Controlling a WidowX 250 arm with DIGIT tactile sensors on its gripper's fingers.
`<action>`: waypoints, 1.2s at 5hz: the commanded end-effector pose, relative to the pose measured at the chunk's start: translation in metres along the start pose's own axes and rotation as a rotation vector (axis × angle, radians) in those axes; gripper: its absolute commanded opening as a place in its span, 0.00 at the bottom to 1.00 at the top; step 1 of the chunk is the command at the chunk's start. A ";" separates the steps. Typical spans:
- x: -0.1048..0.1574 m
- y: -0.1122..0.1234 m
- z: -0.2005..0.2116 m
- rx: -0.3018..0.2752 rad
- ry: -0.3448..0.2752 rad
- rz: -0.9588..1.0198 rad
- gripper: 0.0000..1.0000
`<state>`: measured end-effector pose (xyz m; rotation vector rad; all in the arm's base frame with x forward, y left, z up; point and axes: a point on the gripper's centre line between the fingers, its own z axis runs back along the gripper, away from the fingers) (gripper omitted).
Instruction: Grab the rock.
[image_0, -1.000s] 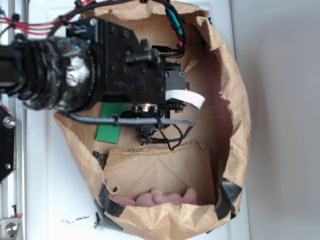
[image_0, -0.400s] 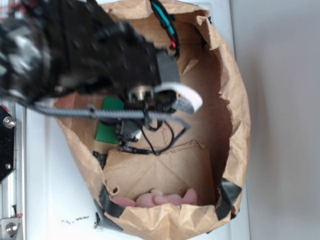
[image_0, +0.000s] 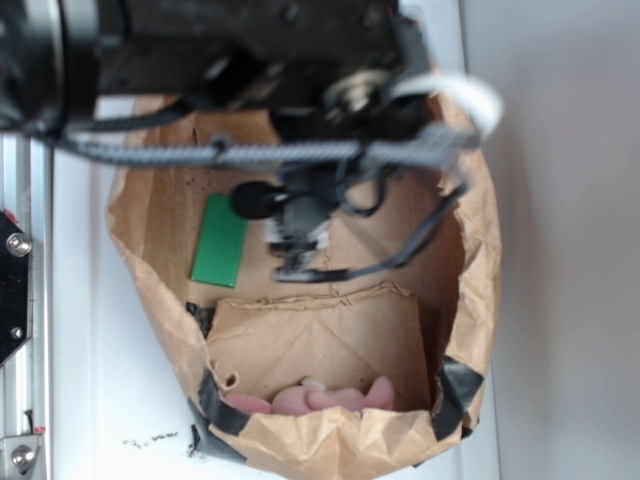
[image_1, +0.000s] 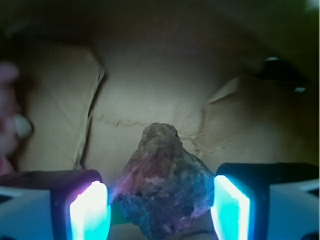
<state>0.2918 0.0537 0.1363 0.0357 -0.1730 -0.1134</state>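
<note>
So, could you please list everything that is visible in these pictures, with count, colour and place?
rock: one, dark brown-grey, between the two lit fingers in the wrist view, touching both
green block: one, green, flat on the bag floor, left side
pink soft thing: one, pink, at the bag's lower edge
paper bag: one, brown, black tape on its rim, holding all items
gripper: one, closed on the rock; blurred in the exterior view

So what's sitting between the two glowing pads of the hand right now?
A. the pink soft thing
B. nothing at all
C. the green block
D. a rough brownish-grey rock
D: the wrist view shows the rock, lumpy and mottled, between the lit pads of the hand, with a pad against each side.
</note>
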 end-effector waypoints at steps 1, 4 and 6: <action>0.018 -0.006 0.049 -0.021 -0.039 0.051 0.00; 0.012 -0.042 0.075 0.014 -0.094 0.049 0.00; 0.019 -0.042 0.072 0.027 -0.092 0.057 0.00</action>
